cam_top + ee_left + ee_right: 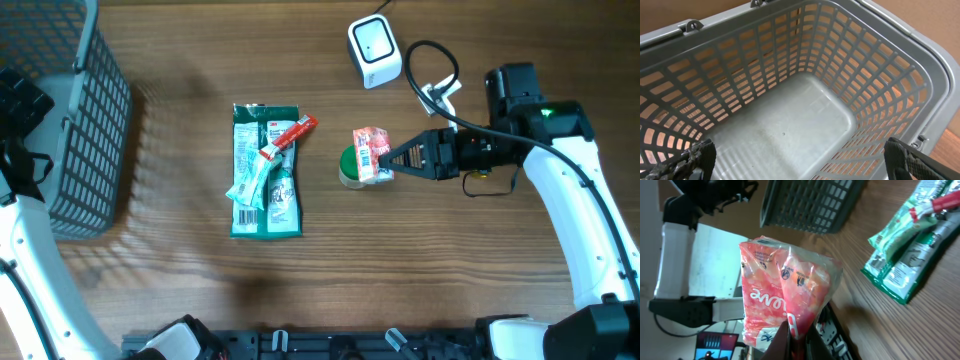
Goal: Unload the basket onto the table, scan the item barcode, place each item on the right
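Observation:
My right gripper [393, 160] is shut on a pink and red plastic packet [372, 150], pinching its edge and holding it above the table, left of the arm. In the right wrist view the packet [785, 285] fills the middle, with its lower edge clamped in the gripper [797, 340]. I cannot make out a barcode on it. The white scanner [374, 52] stands at the back of the table, above the packet in the overhead view. My left gripper [800, 167] hangs open over the grey basket [790, 120], with nothing between its fingers.
A green round tub [349, 172] sits under the held packet. Green packets [265, 175] with a red tube [291, 134] on top lie mid-table. The grey basket [85, 130] stands at the far left. The right arm's own cable [435, 65] loops by it.

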